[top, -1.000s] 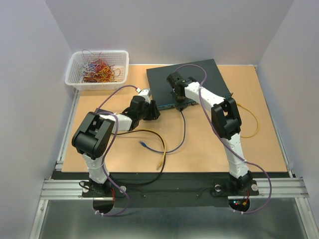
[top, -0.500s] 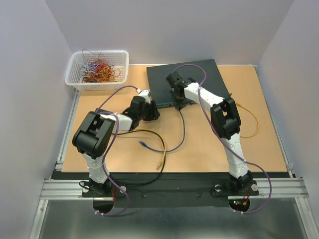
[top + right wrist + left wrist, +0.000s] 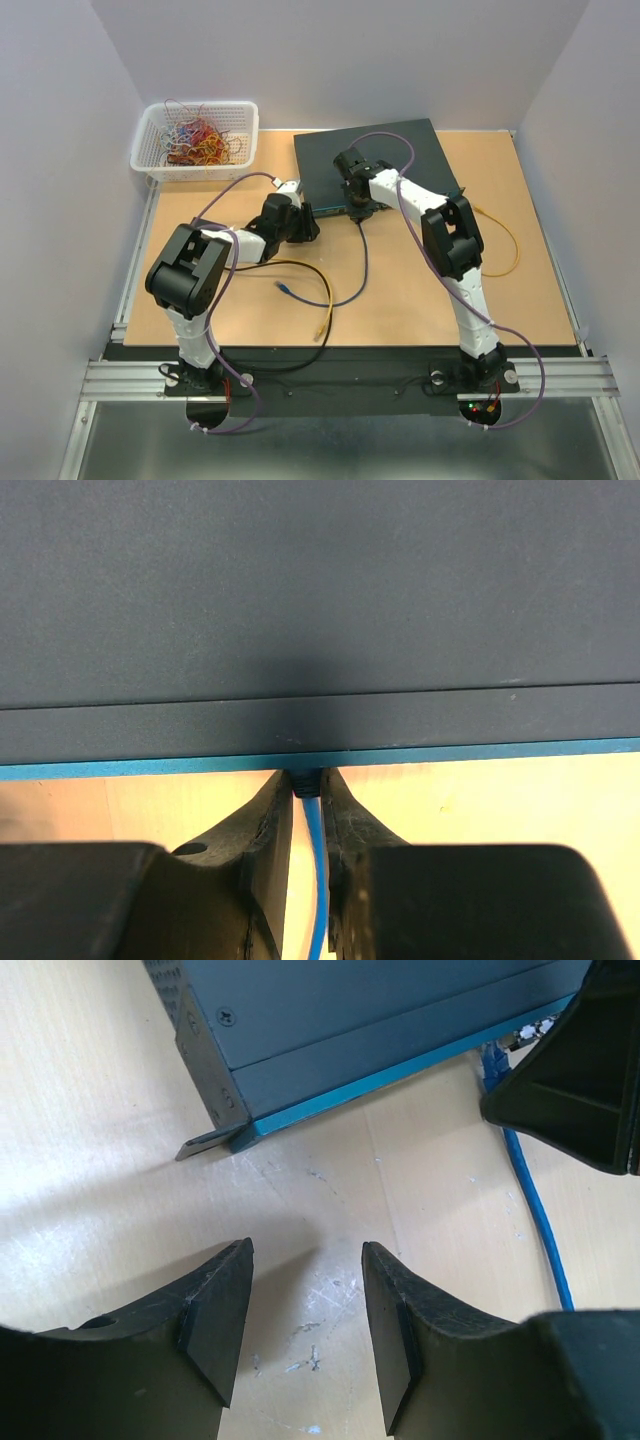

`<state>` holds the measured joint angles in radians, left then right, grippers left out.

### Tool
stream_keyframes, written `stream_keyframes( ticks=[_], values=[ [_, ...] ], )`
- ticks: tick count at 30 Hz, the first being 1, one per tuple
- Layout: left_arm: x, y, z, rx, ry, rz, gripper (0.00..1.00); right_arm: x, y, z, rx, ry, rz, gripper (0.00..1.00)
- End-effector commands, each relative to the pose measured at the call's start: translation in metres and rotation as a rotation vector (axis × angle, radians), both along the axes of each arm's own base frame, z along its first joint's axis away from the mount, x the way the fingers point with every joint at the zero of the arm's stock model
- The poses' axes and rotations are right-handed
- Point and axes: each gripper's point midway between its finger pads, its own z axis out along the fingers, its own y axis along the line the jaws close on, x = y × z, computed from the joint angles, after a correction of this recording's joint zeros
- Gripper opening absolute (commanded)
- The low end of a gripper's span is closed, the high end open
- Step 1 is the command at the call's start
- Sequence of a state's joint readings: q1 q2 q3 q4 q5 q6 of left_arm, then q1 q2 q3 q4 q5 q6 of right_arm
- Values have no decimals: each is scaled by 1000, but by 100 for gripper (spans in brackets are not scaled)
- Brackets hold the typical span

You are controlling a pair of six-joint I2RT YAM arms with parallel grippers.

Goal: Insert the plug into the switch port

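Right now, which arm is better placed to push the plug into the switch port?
The right arm. The right gripper is shut on the plug of the blue cable, at the front edge of the switch. The left gripper is open and holds nothing, above the table near the switch's corner.

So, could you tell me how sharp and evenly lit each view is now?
Top view: even light, sharp, soft shadows. Left wrist: fingers near the lens blur, casting shadow on the table. Right wrist: a dark patch on the switch above the plug.
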<state>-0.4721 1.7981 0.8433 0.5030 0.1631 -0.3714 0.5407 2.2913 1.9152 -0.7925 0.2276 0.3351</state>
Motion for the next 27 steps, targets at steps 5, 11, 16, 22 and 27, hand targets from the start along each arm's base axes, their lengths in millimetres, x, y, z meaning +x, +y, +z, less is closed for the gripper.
stream_keyframes(
  ticks=[5,11,16,22,27],
  values=[
    [5,14,37,6,-114,61,59,29,16,69,154,-232,-22,0],
    [-3,16,69,-55,-196,61,59,1,20,79,233,-216,36,0],
    [-17,2,119,-204,-295,-8,59,-24,26,89,342,-236,93,0],
    [-41,-34,148,-340,-315,-117,59,-58,54,106,488,-241,204,0],
    [-53,-60,168,-395,-321,-155,59,-80,71,123,522,-269,276,1]
  ],
)
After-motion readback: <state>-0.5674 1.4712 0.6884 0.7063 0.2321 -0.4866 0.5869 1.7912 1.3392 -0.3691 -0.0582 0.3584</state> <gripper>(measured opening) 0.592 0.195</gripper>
